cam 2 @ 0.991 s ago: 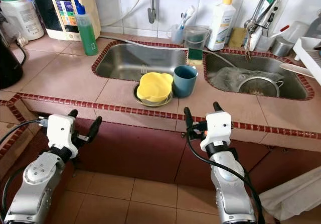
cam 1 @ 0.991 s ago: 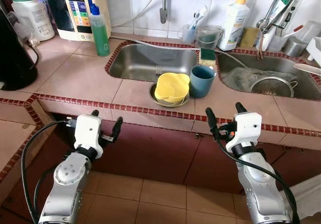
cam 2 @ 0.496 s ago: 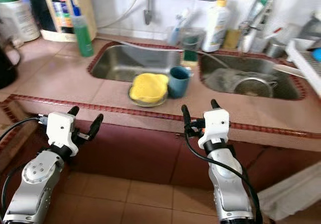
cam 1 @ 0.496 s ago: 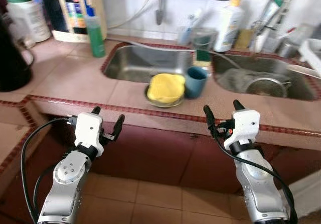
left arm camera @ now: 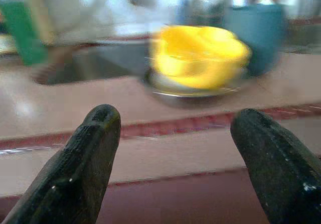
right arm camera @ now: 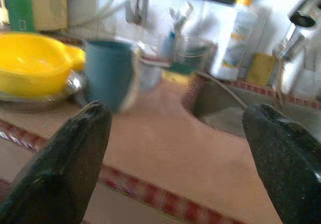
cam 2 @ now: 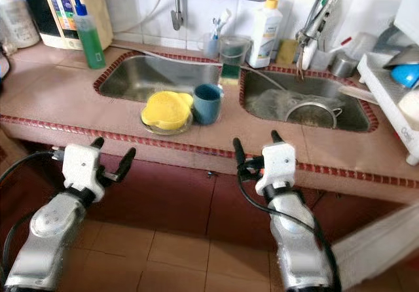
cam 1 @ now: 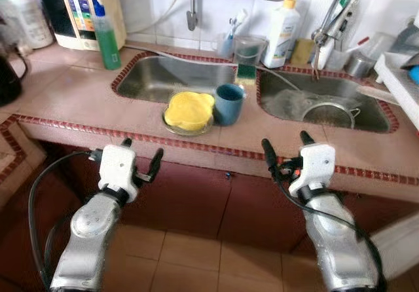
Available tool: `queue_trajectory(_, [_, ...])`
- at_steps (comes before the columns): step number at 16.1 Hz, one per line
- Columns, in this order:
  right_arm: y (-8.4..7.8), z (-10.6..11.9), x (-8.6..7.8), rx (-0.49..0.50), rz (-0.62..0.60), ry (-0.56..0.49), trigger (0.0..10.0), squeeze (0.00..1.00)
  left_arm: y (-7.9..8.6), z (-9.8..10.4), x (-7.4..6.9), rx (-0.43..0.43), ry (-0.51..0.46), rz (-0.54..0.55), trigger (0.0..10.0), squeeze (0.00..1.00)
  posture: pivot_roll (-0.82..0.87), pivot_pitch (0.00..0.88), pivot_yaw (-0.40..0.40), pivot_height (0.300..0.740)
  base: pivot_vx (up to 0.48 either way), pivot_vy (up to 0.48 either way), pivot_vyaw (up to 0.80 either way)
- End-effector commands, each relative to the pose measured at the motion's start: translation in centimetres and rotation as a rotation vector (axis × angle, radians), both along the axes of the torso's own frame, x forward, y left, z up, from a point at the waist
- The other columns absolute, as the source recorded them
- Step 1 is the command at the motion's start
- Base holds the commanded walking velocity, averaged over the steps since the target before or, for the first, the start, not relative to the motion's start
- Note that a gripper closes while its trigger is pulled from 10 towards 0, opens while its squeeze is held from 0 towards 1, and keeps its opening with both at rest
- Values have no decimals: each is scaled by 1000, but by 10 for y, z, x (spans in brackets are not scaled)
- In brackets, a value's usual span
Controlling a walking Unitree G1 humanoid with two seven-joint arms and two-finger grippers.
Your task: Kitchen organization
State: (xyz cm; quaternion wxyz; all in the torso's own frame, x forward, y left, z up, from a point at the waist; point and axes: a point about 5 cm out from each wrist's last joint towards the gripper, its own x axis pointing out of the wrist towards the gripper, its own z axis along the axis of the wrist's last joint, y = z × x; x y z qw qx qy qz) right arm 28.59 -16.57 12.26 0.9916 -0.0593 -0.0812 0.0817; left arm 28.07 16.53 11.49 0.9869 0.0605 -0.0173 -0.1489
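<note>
Both hands hung released in front of the table (cam 1: 78, 102) edge, left hand (cam 1: 140, 156) and right hand (cam 1: 286, 153) empty. The yellow bowl (cam 1: 189, 109) sat at twelve o'clock, touching the blue cup (cam 1: 228, 103); approaching squarely would probably avoid knocking either.

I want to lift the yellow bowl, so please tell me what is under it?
The yellow bowl sits on a shallow metal dish whose rim shows around it. The bowl covers the dish's middle.

Home kitchen, plainly: tiled counter (cam 1: 78, 99) with double steel sink (cam 1: 171, 77), faucet (cam 1: 329, 25), dish soap bottle (cam 1: 279, 23), yellow bowl (cam 1: 188, 109) beside blue mug (cam 1: 228, 103).
</note>
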Motion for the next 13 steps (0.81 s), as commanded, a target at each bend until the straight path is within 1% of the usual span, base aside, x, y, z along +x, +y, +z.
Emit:
queue_trajectory(1, [-1,7,1,4,1,-26,10000,0,-1,7,2,-4,-13,-21,10000,0,-44,0,-35,732,0,0,0])
queue_trajectory(3, [-1,8,1,4,7,-29,10000,0,-1,8,2,-21,-5,-46,10000,0,-43,0,-36,732,0,0,0])
queue_trajectory(7, [5,9,3,12,34,-36,10000,0,-1,13,4,-18,-10,-68,10000,0,-36,0,-37,732,0,0,0])
queue_trajectory(9, [7,9,3,17,44,-39,10000,0,-2,14,5,-26,-13,-75,10000,0,-34,0,-36,732,240,0,0])
queue_trajectory(13, [10,11,5,22,64,-48,10000,0,-4,18,8,-39,-20,-76,10000,0,-31,0,-37,732,120,0,0])
